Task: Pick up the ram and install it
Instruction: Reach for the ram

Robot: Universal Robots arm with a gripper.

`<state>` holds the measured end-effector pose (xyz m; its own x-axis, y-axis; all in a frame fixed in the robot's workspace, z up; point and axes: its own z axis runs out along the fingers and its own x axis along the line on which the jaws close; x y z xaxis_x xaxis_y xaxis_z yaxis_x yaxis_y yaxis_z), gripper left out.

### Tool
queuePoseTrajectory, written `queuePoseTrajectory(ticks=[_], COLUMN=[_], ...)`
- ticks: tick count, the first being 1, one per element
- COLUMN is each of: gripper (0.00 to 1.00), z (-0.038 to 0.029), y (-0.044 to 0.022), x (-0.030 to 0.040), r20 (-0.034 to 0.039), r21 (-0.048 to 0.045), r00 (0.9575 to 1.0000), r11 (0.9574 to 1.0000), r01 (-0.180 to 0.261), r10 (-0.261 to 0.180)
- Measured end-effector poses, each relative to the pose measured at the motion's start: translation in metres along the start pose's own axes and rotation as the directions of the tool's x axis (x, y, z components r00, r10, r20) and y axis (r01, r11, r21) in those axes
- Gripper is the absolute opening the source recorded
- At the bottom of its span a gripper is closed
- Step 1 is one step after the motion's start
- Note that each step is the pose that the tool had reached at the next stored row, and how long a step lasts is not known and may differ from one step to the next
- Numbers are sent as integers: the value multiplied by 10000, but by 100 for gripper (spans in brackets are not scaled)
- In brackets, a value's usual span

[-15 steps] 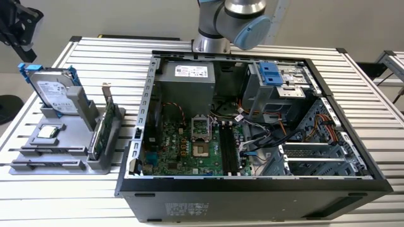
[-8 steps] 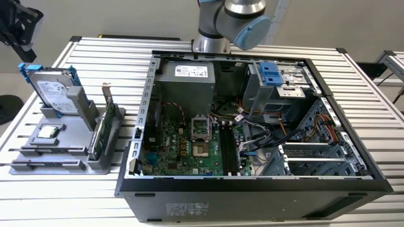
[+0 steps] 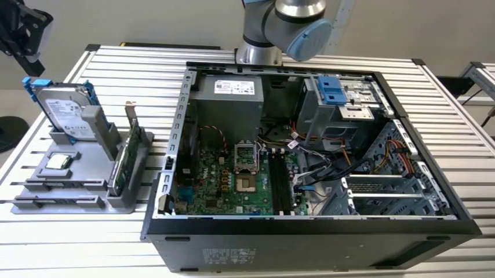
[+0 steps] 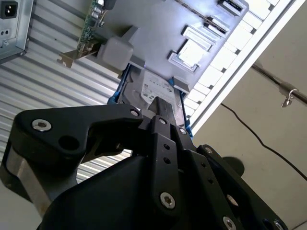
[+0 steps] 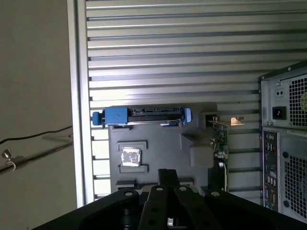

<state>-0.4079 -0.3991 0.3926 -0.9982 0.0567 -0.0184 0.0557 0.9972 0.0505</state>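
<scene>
We saw the gripper (image 5: 168, 173) closed on nothing over a rack (image 5: 163, 143) holding drive (image 5: 144, 115), card (image 5: 220, 141), chip (image 5: 130, 156); the exterior view added the case (image 3: 309, 243) with its motherboard (image 3: 224, 185).

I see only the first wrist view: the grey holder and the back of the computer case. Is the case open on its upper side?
Observer: Yes. In the exterior view the computer case lies with its open side up, and the motherboard is uncovered.
Operator: Where are the memory slots?
Observer: The black slots run along the exterior view's right of the CPU socket.
Operator: How does the hard drive stand?
Observer: The hard drive stands on end in the grey holder, leaning, its label side toward the exterior camera.
</scene>
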Motion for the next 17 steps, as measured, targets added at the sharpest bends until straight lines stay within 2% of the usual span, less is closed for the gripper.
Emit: queuePoseTrajectory(ticks=[7,17], gripper=[0,0], z=[-2,-9], y=[-55,-175], x=[-4,-11], r20=[0,0], r21=[0,0], r00=[10000,10000], r11=[10000,10000], r01=[1,1], r10=[-1,-1])
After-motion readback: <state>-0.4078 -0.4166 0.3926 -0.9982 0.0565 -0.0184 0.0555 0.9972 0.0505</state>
